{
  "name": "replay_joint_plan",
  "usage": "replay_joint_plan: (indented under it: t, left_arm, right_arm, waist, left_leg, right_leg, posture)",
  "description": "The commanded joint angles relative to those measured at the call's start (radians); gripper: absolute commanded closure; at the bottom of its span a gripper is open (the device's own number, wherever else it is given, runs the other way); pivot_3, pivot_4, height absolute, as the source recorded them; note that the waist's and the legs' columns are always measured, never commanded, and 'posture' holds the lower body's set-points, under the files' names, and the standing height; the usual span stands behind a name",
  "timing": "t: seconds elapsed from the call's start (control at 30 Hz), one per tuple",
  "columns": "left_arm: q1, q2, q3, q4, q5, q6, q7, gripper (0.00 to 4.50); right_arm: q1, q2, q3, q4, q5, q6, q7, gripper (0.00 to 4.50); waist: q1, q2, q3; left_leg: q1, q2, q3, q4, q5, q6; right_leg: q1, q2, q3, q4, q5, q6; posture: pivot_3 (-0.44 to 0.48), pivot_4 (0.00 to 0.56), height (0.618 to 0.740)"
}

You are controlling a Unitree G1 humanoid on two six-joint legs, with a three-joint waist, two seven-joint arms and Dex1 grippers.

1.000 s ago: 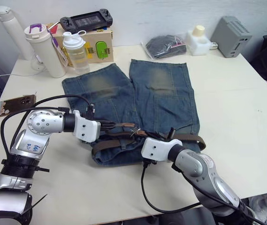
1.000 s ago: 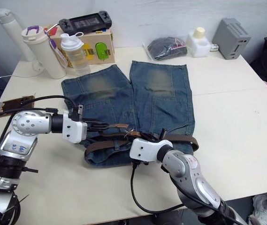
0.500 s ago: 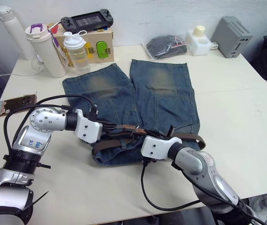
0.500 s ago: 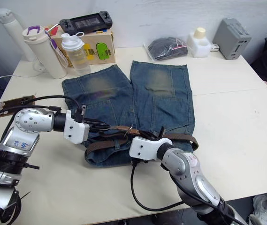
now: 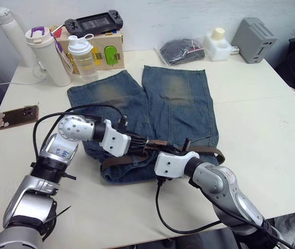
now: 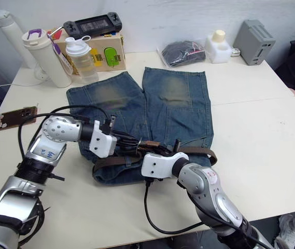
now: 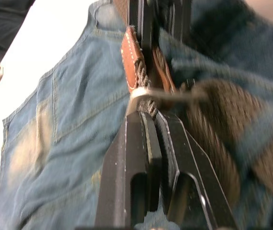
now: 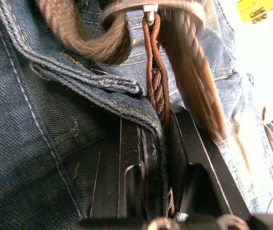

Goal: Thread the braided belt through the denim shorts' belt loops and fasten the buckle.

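The left end effector [image 5: 146, 144], clamped on the braided belt [image 5: 209, 151], has swung inward to meet the right end effector [image 5: 174, 150], also pinching it, over the denim shorts [image 5: 176, 104] on the counter [image 5: 261, 119]; fastening looks near.

No text, brand, number or sign could be read anywhere. The grey metal left forearm [image 5: 57, 153] carried small blue marks, too small to make out. The pale wooden box [image 5: 106, 51] at the desk's far edge bore green and yellow patches without legible lettering, and the white lidded tumbler [image 5: 45, 54] bore none that could be read.
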Motion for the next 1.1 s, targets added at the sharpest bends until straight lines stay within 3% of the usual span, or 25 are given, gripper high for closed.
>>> replay_joint_plan:
  t: [0.03, 0.27, 0.33, 0.4, 0.57, 0.77, 0.9, 1.1]
  left_arm:
    - [0.024, -0.045, -0.005, -0.045, -0.014, 0.049, 0.041, 4.5]
    - [-0.003, -0.147, -0.017, -0.038, 0.012, 0.113, 0.109, 4.5]
    - [-0.002, -0.166, -0.025, -0.033, 0.029, 0.113, 0.116, 4.5]
    - [0.005, -0.179, -0.033, -0.027, 0.036, 0.113, 0.116, 4.5]
    - [0.015, -0.199, -0.042, -0.002, 0.049, 0.107, 0.133, 4.5]
    - [0.02, -0.211, -0.052, 0.022, 0.064, 0.094, 0.151, 4.5]
    - [0.019, -0.214, -0.054, 0.031, 0.07, 0.085, 0.156, 4.5]
    - [0.01, -0.217, -0.057, 0.032, 0.078, 0.067, 0.166, 4.5]
  right_arm:
    - [-0.003, 0.005, -0.017, -0.021, -0.008, -0.027, 0.004, 4.42]
    - [0.035, -0.018, -0.029, -0.037, 0.053, 0.013, 0.1, 4.42]
    - [0.045, -0.005, -0.068, -0.045, 0.083, 0.036, 0.109, 3.42]
    - [0.055, 0.003, -0.108, -0.076, 0.128, 0.086, 0.142, 2.92]
    - [0.091, -0.039, -0.248, -0.217, 0.272, 0.266, 0.268, 0.57]
    - [0.099, -0.127, -0.489, -0.347, 0.501, 0.45, 0.398, 0.57]
    - [-0.001, -0.127, -0.584, -0.315, 0.602, 0.493, 0.375, 0.57]
    - [-0.054, -0.247, -0.41, -0.178, 0.487, 0.269, 0.258, 0.57]
  waist:
    - [0.002, 0.0, 0.0]
    - [0.015, -0.001, 0.0]
    - [0.019, -0.001, 0.0]
    - [0.024, -0.001, 0.0]
    - [0.028, -0.001, 0.0]
    - [0.029, -0.001, 0.0]
    - [0.028, -0.001, 0.0]
    - [0.03, -0.001, 0.0]
  left_leg:
    - [0.0, 0.0, 0.0, 0.0, 0.0, 0.0]
    - [0.0, -0.001, 0.0, 0.002, 0.0, 0.001]
    - [0.0, -0.001, 0.0, 0.002, 0.0, 0.001]
    - [0.0, -0.001, 0.0, 0.002, 0.0, 0.001]
    - [0.0, -0.001, 0.0, 0.003, 0.0, 0.001]
    - [0.0, -0.001, -0.002, 0.003, 0.0, 0.002]
    - [0.0, -0.001, -0.002, 0.003, 0.0, 0.002]
    - [0.0, -0.002, -0.003, 0.004, 0.0, 0.002]
  right_leg:
    - [0.0, 0.0, 0.0, 0.0, 0.0, 0.0]
    - [0.001, 0.0, 0.0, 0.0, 0.001, 0.001]
    - [0.001, 0.0, 0.0, 0.0, 0.001, 0.001]
    - [0.001, 0.0, 0.0, 0.0, 0.001, 0.001]
    - [0.001, 0.0, 0.001, 0.0, 0.001, 0.001]
    - [0.002, 0.0, 0.001, 0.0, 0.001, 0.001]
    - [0.002, -0.001, 0.001, 0.0, 0.001, 0.001]
    - [0.003, -0.002, 0.001, 0.0, 0.001, 0.001]
  posture:
    - [0.0, 0.15, 0.687]
    - [0.0, 0.15, 0.687]
    - [0.0, 0.15, 0.687]
    - [0.0, 0.15, 0.687]
    - [0.0, 0.15, 0.687]
    - [0.0, 0.15, 0.687]
    - [0.0, 0.15, 0.687]
    - [0.0, 0.15, 0.687]
